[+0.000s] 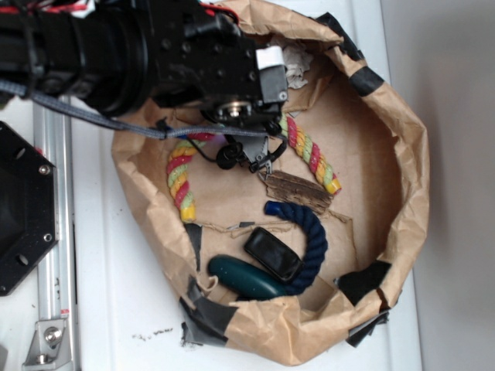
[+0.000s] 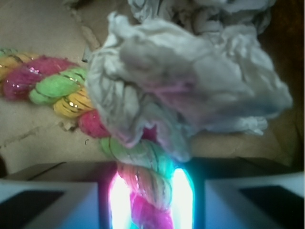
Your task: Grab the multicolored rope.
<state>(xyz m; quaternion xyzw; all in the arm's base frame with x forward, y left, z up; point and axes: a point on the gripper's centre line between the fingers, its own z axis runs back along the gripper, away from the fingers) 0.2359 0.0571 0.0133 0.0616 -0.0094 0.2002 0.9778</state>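
Observation:
The multicolored rope [image 1: 182, 182], twisted pink, yellow and light green, lies arched in a brown paper basin; its right leg [image 1: 313, 158] runs down to the right. The top of the arch is hidden under my gripper [image 1: 259, 151]. In the wrist view the rope [image 2: 57, 86] comes in from the left, passes under a crumpled white cloth [image 2: 190, 81] and runs down between my gripper's [image 2: 150, 200] two lit fingers. Both pads press against the rope's sides.
The paper basin's crumpled rim [image 1: 410, 178] rings everything. Inside lie a dark navy rope [image 1: 313, 236], a black flat object [image 1: 272, 253], a dark green oval object [image 1: 244, 277] and a corrugated cardboard scrap [image 1: 298, 189]. The white cloth [image 1: 294, 66] lies at the back.

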